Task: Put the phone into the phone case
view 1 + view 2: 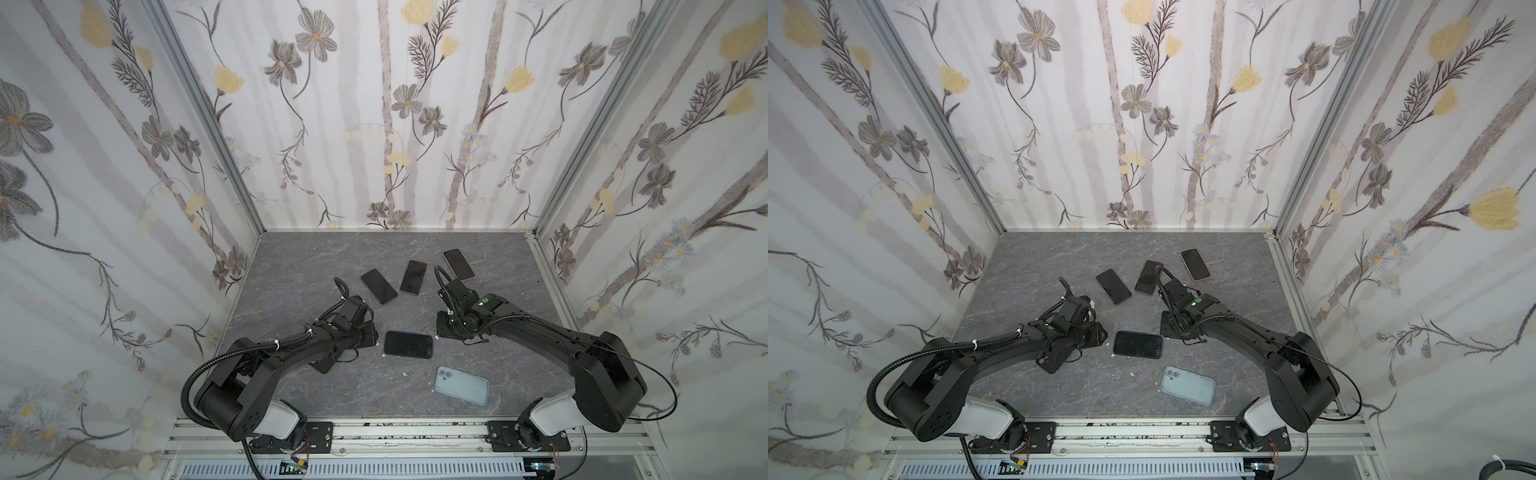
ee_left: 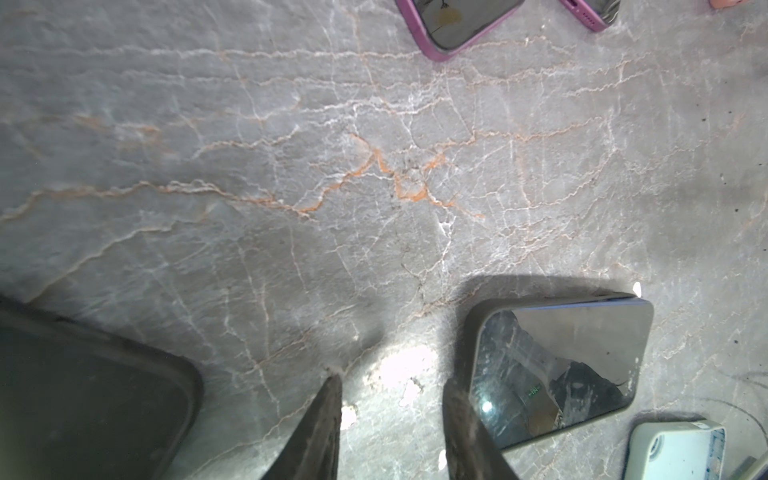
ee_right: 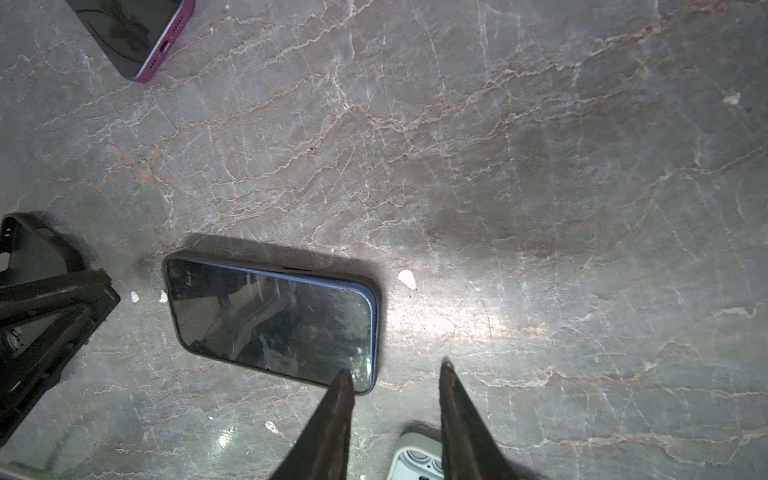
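A blue-edged phone [image 1: 408, 344] [image 1: 1138, 344] lies screen up in the middle of the table, seated in a dark phone case whose rim [image 2: 476, 328] shows around it. My left gripper [image 1: 376, 334] [image 2: 390, 382] stands open and empty beside the phone's left short end; one finger [image 2: 461, 424] is right at that end. My right gripper [image 1: 436, 332] [image 3: 395, 368] is open and empty at the right short end, with one fingertip [image 3: 344, 380] over the phone's [image 3: 270, 324] corner. I cannot tell if either touches it.
A pale blue phone-shaped item [image 1: 462, 385] lies camera side up near the front. An empty black case [image 1: 324, 365] [image 3: 29, 249] sits under my left arm. Three phones in pink or purple cases [image 1: 379, 286] [image 1: 413, 277] [image 1: 459, 264] lie at the back.
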`<state>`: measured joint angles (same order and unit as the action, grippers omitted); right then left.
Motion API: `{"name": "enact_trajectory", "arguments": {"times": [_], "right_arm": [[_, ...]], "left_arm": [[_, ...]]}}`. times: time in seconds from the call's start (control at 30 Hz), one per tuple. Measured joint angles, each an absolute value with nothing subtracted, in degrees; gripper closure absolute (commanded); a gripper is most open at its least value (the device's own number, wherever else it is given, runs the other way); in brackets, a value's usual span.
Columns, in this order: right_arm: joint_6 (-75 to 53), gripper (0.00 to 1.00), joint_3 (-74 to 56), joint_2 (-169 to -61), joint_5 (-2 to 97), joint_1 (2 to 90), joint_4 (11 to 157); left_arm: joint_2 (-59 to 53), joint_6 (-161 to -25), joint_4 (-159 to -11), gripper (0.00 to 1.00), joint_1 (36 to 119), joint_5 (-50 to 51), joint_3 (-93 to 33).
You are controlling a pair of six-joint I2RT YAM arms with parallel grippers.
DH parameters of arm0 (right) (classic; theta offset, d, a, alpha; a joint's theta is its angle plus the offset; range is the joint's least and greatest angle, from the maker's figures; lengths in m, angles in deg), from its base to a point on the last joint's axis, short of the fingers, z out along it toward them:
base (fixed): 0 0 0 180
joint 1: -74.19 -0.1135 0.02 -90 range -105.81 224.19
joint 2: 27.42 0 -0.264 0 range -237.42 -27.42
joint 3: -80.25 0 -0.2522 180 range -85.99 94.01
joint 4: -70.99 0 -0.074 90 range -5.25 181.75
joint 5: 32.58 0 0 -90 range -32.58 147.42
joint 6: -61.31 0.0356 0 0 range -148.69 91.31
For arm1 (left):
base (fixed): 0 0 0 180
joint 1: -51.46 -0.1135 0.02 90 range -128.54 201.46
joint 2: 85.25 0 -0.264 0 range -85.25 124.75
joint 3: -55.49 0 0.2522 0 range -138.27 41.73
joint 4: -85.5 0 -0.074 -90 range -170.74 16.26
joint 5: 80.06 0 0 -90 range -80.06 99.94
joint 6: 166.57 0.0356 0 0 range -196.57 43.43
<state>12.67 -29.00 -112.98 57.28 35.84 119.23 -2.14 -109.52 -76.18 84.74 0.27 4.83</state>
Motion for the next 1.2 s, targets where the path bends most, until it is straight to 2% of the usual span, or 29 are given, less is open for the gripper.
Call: {"name": "enact_trajectory", "arguments": {"times": [0.63,0.73,1.03,1.2], "right_arm": [[10.68,0.65,-29.74,-115.49,54.55,38.01,117.48],[10.66,0.70,-29.89,-116.56,53.00,38.05,116.60],[10.31,0.82,-31.71,-119.45,49.76,38.05,113.19],[10.75,0.83,-31.97,-120.95,47.27,38.03,111.27]], "left_arm": [[4.33,-108.29,-77.62,0.60,84.69,-3.82,1.81],[4.92,-108.29,-78.30,0.60,85.26,-4.59,1.53],[5.82,-108.49,-79.57,0.68,86.16,-5.83,1.40],[5.67,-108.56,-80.31,0.75,86.42,-6.42,2.25]]}}
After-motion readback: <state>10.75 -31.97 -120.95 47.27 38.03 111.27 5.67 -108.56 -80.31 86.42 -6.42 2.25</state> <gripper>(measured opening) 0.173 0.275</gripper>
